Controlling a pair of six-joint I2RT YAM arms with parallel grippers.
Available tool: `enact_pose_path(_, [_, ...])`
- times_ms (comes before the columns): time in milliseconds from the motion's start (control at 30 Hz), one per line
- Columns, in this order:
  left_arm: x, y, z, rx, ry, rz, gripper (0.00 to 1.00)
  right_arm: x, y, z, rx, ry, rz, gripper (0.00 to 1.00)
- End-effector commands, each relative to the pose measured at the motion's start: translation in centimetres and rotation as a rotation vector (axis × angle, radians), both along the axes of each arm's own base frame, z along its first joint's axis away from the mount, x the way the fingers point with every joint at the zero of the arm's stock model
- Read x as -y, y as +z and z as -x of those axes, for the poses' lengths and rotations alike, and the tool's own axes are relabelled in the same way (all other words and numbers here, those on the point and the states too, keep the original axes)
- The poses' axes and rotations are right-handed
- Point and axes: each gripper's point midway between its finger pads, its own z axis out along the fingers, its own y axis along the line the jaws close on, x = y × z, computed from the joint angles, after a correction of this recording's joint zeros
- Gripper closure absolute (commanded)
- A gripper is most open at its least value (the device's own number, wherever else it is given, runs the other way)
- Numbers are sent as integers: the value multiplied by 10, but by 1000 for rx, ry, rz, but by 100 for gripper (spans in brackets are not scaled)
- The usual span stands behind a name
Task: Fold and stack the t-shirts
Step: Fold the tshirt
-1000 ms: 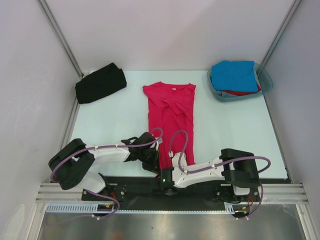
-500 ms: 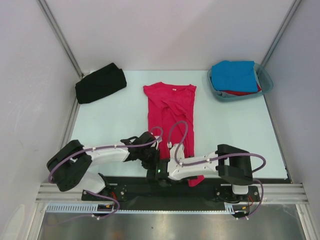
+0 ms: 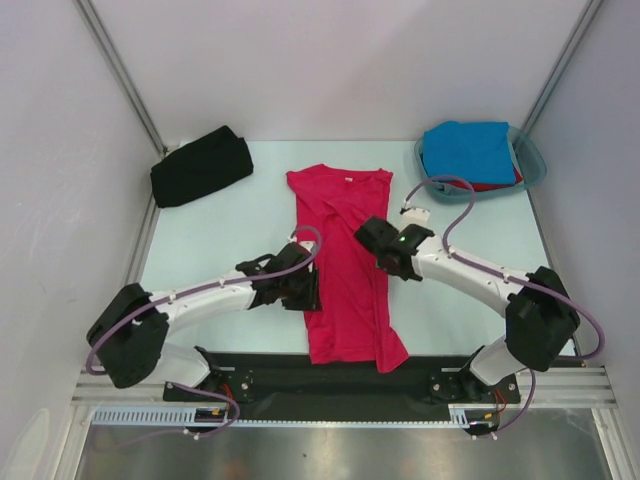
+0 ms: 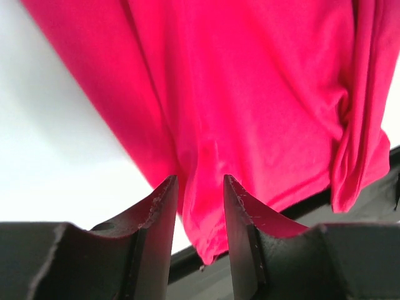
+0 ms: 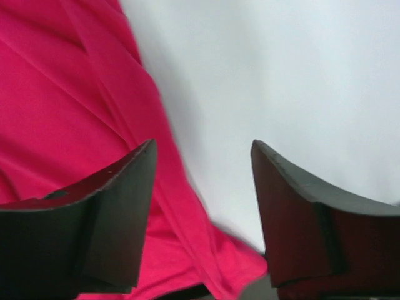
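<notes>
The crimson-pink t-shirt [image 3: 345,260] lies lengthwise in the middle of the table, folded narrow, collar at the far end. Its hem [image 3: 350,350] reaches over the table's near edge. My left gripper [image 3: 307,290] hovers at the shirt's left edge, jaws apart, with the cloth [image 4: 250,94] below them and nothing pinched [image 4: 199,181]. Over the right edge of the shirt [image 5: 75,94] hangs my right gripper [image 3: 373,242], open wide and empty [image 5: 203,147]. A black t-shirt [image 3: 200,166] lies folded at the back left. A bright blue t-shirt [image 3: 468,150] sits on a red one [image 3: 485,186].
The teal plastic tub [image 3: 530,170] holding the blue and red shirts stands at the back right. White walls and metal rails close in the table on three sides. A black base strip [image 3: 270,370] runs along the near edge.
Both grippers have let go of the shirt's hem and opened. The right arm swung out to the shirt's right edge, the left moved slightly farther up. The hem now lies over the near edge.
</notes>
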Motion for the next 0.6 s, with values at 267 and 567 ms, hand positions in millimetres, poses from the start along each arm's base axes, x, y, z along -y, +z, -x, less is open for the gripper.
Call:
enact_pose_path(267, [18,9,-35,2,-39,33,58,-42,12,-60,35,242,-369,40])
enact_pose_path(567, [20,-6,-10,-91,-40,96,60,-29,6,-39,7,234,-355,39])
